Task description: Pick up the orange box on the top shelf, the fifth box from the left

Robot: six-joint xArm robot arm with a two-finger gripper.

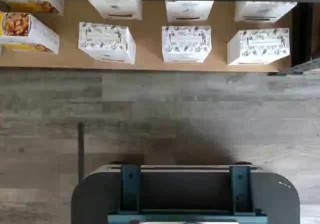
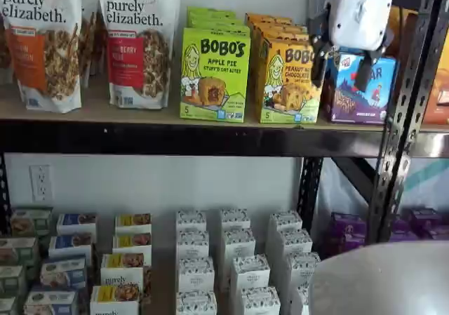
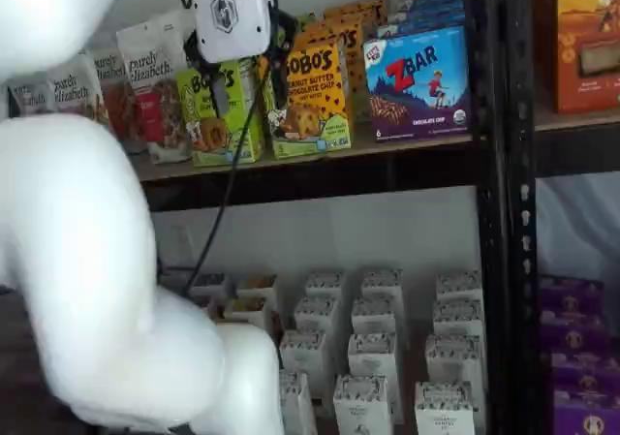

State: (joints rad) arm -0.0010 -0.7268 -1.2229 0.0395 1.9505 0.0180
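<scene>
Arm: the white xArm fills the near side of a shelf view, its gripper (image 3: 245,78) hanging in front of the top shelf (image 3: 320,169), short of the cartons.
Top shelf: a tan board on a black beam, carrying granola bags, a green Apple Pie box (image 2: 214,74), the orange box (image 2: 290,80) and a blue ZBar box (image 2: 361,87), all upright in one row.
Orange box: it stands untouched between its green and blue neighbours, with more orange cartons stacked behind it.
Gripper: two black fingers show a plain gap in both shelf views and hold nothing.
Risk: the cartons stand close together, so a finger arriving off-line would likely strike a neighbour, tip it, or close on the wrong box.
Second risk: a shallow reach could push the orange box back into those behind it.
</scene>
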